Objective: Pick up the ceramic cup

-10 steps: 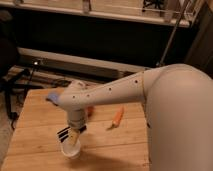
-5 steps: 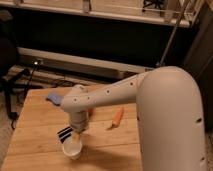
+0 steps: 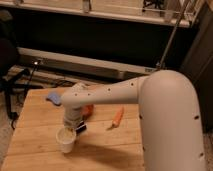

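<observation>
The ceramic cup is a small cream round cup at the front left of the wooden table. My gripper is directly above and behind it, pointing down, its tip at the cup's far rim. The white arm reaches in from the right and fills the right side of the view. A red-orange bowl is mostly hidden behind the gripper's wrist.
An orange carrot-like object lies on the table to the right of the gripper. A blue object lies at the table's back left. A dark chair stands to the left of the table, and a dark wall with a rail lies behind it.
The cup and gripper tip now sit a little higher and further left in the view. The arm's large white link is in about the same place and covers about as much of the right side.
</observation>
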`<state>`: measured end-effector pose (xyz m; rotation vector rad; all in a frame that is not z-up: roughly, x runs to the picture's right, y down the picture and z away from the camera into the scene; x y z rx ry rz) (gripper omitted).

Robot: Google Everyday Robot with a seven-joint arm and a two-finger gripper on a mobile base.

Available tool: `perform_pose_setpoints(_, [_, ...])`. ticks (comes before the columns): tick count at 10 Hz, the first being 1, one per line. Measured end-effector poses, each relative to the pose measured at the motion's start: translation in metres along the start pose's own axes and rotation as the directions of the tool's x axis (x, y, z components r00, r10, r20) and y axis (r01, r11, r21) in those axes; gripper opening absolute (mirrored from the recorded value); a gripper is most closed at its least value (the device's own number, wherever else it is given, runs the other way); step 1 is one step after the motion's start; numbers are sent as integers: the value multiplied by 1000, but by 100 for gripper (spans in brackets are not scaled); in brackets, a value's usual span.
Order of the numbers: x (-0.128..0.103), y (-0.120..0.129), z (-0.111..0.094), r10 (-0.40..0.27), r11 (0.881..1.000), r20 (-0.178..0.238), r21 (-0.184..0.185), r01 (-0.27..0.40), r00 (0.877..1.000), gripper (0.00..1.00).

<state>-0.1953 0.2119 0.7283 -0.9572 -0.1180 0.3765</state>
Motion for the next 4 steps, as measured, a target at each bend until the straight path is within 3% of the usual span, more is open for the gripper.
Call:
perform_pose_setpoints(2, [-7,20,-38,-32,999,16,-4,32,999,0])
perform_pose_setpoints(4, [-5,39,-68,-46,998,22,-47,47,999,0])
